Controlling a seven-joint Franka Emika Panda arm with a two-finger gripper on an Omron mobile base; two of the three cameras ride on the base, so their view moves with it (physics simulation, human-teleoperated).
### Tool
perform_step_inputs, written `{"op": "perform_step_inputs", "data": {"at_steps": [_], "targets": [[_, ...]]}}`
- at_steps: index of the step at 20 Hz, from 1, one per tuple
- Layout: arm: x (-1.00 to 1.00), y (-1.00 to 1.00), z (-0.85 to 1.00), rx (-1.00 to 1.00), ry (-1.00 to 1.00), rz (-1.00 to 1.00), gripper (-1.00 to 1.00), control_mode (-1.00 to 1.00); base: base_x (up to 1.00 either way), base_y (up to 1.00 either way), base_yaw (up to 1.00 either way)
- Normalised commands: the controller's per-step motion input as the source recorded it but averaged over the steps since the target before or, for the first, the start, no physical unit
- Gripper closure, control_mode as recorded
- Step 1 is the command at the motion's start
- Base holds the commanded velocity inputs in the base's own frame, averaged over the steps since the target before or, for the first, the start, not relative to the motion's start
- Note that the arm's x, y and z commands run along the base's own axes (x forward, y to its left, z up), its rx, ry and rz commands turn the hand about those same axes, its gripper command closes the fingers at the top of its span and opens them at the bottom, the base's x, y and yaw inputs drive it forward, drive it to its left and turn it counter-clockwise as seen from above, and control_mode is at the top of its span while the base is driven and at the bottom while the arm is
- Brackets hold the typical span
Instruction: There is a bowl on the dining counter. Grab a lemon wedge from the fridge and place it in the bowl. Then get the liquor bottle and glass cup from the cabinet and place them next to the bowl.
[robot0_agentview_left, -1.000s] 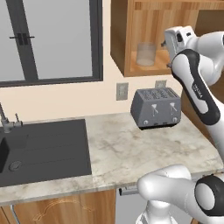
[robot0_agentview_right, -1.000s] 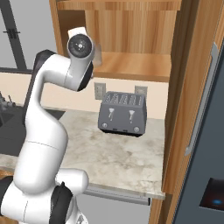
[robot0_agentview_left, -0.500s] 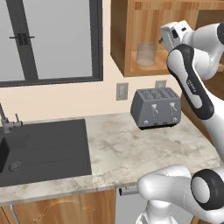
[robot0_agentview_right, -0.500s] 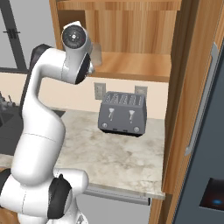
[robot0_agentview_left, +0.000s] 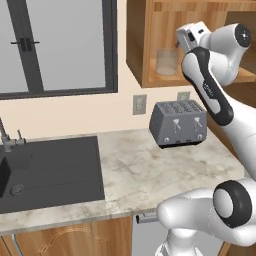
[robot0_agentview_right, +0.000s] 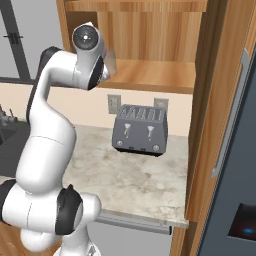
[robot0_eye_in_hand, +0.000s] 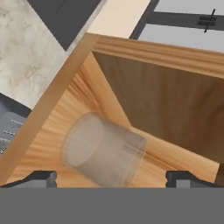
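The gripper (robot0_eye_in_hand: 111, 177) is spread wide in the hand view, its two dark fingertips (robot0_eye_in_hand: 37, 178) low at either side with one glass cup (robot0_eye_in_hand: 103, 148) between and just beyond them, touched by neither. The cup is a short, clear, colourless cylinder; the wood grain shows through its wall, and its round rim faces the camera. It stands on the lighter wood shelf of the cabinet (robot0_eye_in_hand: 175, 92), close to the front lip and near the left side wall, with bare shelf running back to the rear panel and off to the cup's far side. In the left base view the same cup (robot0_agentview_left: 166, 61) sits in the open cabinet (robot0_agentview_left: 145, 45) just left of the white hand (robot0_agentview_left: 192, 36), which is level with the shelf at its front edge. In the right base view the arm's upper joint covers most of the cup (robot0_agentview_right: 110, 64), and bare shelf stretches to its right. Below, one grey four-slot toaster (robot0_agentview_left: 179, 123) stands on the marbled worktop (robot0_agentview_left: 145, 170), with two wall sockets (robot0_agentview_left: 139, 104) behind it. A dark sink (robot0_agentview_left: 47, 167) lies to the left, and the slate-grey fridge (robot0_agentview_right: 240, 165) rises at the right edge.
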Motion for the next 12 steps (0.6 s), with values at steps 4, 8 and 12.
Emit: {"op": "perform_step_inputs", "data": {"at_steps": [4,8,12], "targets": [[0.25,0.0,0.0,0.0,0.0,0.0,-1.0,-1.0,0.0,0.0,0.0],[0.21,0.0,0.0,0.0,0.01,0.0,-1.0,-1.0,0.0,0.0,0.0],[0.25,0.0,0.0,0.0,0.03,0.0,-1.0,-1.0,0.0,0.0,0.0]]}}
